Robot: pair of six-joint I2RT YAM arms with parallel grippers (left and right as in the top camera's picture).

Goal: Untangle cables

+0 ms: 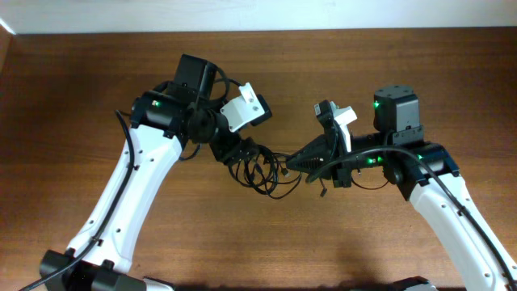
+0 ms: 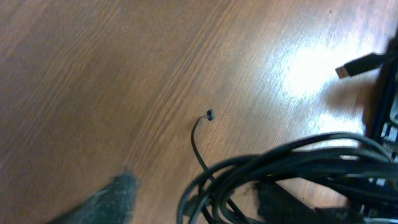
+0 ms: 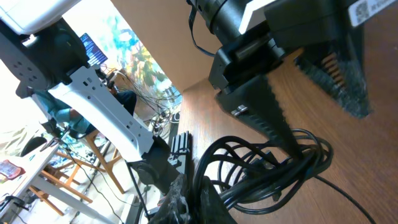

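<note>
Both claws, left [image 1: 242, 153] and right [image 1: 292, 162], meet at the cables [image 1: 262, 171] above the bare wooden table [image 1: 97, 73], their openings hidden by the looped bundle.

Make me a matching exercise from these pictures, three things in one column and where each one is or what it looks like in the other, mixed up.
Things:
1. cables
2. left gripper
3. right gripper
4. table

Descriptions:
A. brown wood surface
B. black tangled bundle between the two grippers
C. at the bundle's right edge in the overhead view
D. at the bundle's upper left edge in the overhead view

Pairs: 1-B, 2-D, 3-C, 4-A
</note>
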